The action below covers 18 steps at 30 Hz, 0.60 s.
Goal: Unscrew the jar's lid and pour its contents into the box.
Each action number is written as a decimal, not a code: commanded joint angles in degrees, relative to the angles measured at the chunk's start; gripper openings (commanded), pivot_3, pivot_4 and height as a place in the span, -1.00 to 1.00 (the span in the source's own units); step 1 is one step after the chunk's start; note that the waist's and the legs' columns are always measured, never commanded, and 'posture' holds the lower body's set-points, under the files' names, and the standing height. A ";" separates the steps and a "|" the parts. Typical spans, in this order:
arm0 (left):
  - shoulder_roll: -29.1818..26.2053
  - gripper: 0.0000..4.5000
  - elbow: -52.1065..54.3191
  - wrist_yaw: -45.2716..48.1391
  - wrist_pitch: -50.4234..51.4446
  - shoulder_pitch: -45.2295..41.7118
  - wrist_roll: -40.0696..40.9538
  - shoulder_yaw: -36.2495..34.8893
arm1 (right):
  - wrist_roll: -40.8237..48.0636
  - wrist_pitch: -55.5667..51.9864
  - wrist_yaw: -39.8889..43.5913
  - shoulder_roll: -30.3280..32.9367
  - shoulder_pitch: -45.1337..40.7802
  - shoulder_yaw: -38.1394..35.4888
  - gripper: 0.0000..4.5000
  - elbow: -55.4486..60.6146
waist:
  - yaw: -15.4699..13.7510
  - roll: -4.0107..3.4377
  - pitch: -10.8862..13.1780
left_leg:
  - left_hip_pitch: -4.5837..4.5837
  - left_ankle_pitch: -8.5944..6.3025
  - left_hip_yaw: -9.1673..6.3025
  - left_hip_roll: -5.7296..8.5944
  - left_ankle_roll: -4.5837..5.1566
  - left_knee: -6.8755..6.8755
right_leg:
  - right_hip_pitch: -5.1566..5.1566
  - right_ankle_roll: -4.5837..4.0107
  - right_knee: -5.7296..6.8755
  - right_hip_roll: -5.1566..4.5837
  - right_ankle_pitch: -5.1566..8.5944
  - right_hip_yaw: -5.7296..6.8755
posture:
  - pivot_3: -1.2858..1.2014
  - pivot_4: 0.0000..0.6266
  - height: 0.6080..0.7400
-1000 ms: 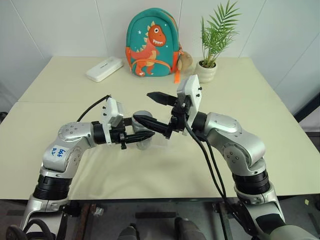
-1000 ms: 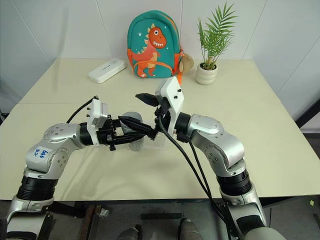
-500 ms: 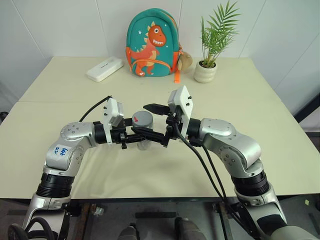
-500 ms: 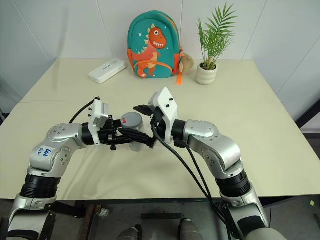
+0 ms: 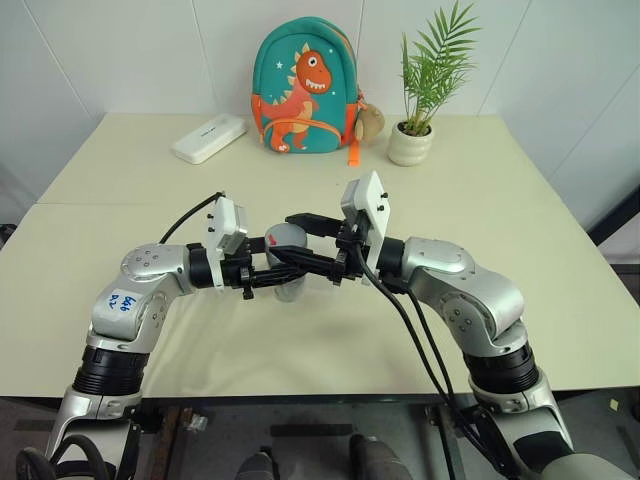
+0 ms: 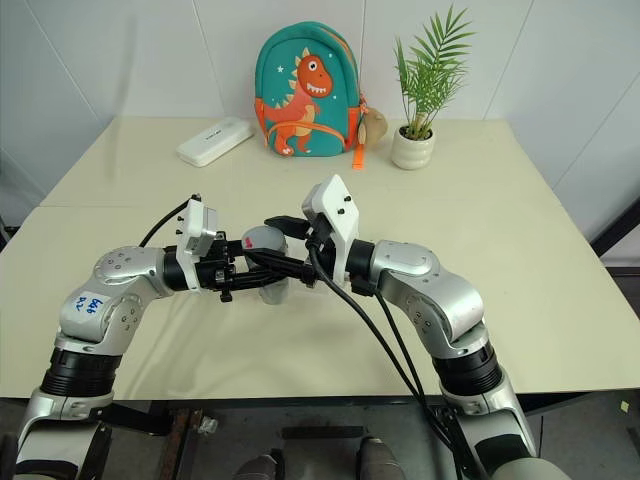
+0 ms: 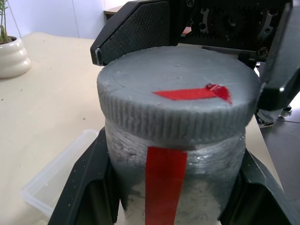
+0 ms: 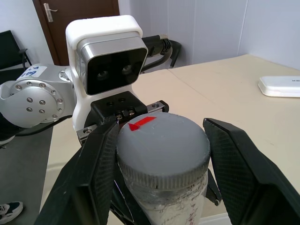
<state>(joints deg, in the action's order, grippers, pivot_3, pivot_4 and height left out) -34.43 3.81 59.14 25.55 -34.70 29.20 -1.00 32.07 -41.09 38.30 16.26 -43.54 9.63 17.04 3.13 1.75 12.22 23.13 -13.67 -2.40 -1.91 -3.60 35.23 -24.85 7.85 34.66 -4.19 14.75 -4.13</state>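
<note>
While I look down from my head cameras, I see the small clear-to-silvery cylindrical jar (image 5: 283,287) held upright above the cream table (image 5: 520,240), pinched at its body by my left gripper (image 5: 287,270), whose fingers are closed on it, and my right gripper (image 5: 297,240) reaches in from the other side at the level of the round flat grey screw lid (image 5: 284,236); the shallow clear plastic box (image 5: 322,283) sits just beside and below the jar. Through my left wrist camera, the lid's ribbed edge (image 7: 176,123) promises good purchase, while the smooth wall with its red stripe (image 7: 164,183) looks slippery, so I judge the body needs a firm squeeze low down. The jar seems light and stiff, nearly empty, so a jerk could easily tip it. From my right wrist camera, my black fingers (image 8: 93,173) bracket the lid (image 8: 161,143): one pad lies against its side and the other looks a touch clear, though I read them as closed onto it. I judge the ribbed rim is the place to grip, squarely, before twisting.
</note>
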 commanded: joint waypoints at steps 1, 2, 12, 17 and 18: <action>-0.92 -0.08 1.46 2.57 0.93 -0.80 3.00 -1.72 | 2.72 1.15 4.97 0.94 -0.76 -1.53 0.11 -0.36 | -0.01 0.00 0.00 | 0.00 0.00 0.00 0.00 0.00 0.01 | 0.00 0.00 0.01 0.00 0.00 0.00 | 0.03 -0.52 1.00; -1.52 -0.08 1.62 4.88 1.49 -1.17 4.04 -1.45 | 4.23 0.94 9.22 2.52 -0.81 -1.55 0.11 -1.14 | -0.03 0.00 0.00 | 0.00 0.00 0.00 0.00 0.00 0.02 | 0.01 0.00 0.01 0.00 0.00 0.00 | 0.03 -0.52 1.00; -0.63 -0.08 -3.41 13.64 0.54 -8.79 4.50 1.56 | 3.85 9.68 37.55 12.69 -9.54 -0.96 0.11 -19.30 | 0.27 -0.04 0.02 | -0.05 0.00 -0.03 0.01 0.01 0.29 | 0.13 0.08 0.11 0.06 -0.03 -0.03 | 0.03 -0.52 1.00; 0.73 -0.08 -2.13 13.09 -0.17 -7.38 4.64 1.31 | 3.52 10.32 37.61 11.89 -10.76 -1.51 0.11 -21.02 | 0.11 -0.06 0.04 | -0.02 0.00 -0.07 -0.01 0.01 0.30 | 0.07 0.06 0.21 0.10 -0.01 -0.05 | 0.03 -0.52 1.00; 0.83 -0.08 -2.13 12.74 -0.60 -7.10 4.38 1.14 | 3.75 10.16 37.01 11.55 -10.66 -1.75 0.11 -20.69 | 0.07 -0.06 0.04 | 0.00 0.00 -0.07 -0.01 0.01 0.33 | 0.08 0.06 0.22 0.09 -0.01 -0.05 | 0.03 -0.52 1.00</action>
<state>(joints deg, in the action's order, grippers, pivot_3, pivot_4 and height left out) -33.03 1.21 71.81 26.87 -41.81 31.53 4.75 36.49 -30.96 75.05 26.62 -54.33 9.82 -3.41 3.20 1.69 12.26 23.13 -13.67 -2.48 -1.92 -3.59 35.59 -24.77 7.91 34.88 -4.10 14.74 -4.18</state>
